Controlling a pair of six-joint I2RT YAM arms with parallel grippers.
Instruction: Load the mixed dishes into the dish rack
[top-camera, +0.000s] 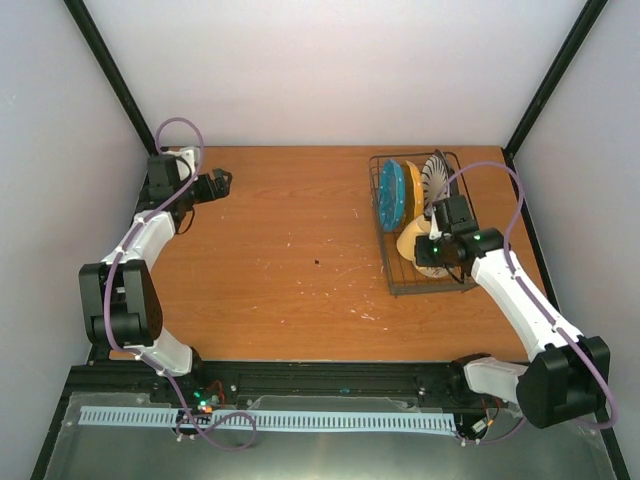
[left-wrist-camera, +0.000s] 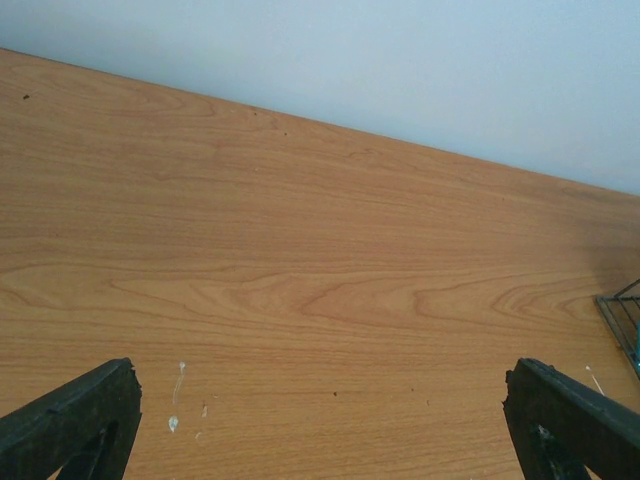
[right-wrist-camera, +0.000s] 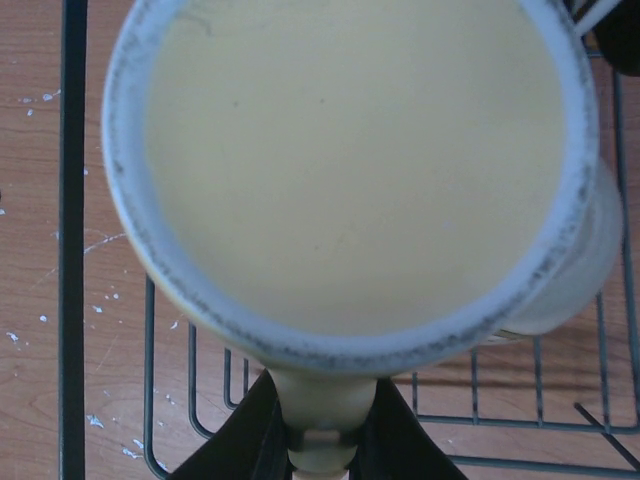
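Note:
The dish rack (top-camera: 430, 290) sits at the right of the table. A teal plate (top-camera: 391, 195), an orange-yellow plate (top-camera: 413, 190) and a striped-rim plate (top-camera: 436, 180) stand upright in its far half. My right gripper (top-camera: 432, 250) is over the rack's near half, shut on the handle of the yellow mug (top-camera: 408, 243). The right wrist view shows the mug (right-wrist-camera: 350, 150) bottom-on, its handle pinched in the gripper (right-wrist-camera: 325, 420), with rack wires (right-wrist-camera: 72, 250) beneath. My left gripper (top-camera: 225, 180) is open at the far left, with only bare wood between its fingers (left-wrist-camera: 80, 410).
White walls and black frame posts (top-camera: 105, 70) close in the wooden table (top-camera: 290, 250). A corner of the rack (left-wrist-camera: 622, 310) shows at the right edge of the left wrist view. Purple cables loop over both arms.

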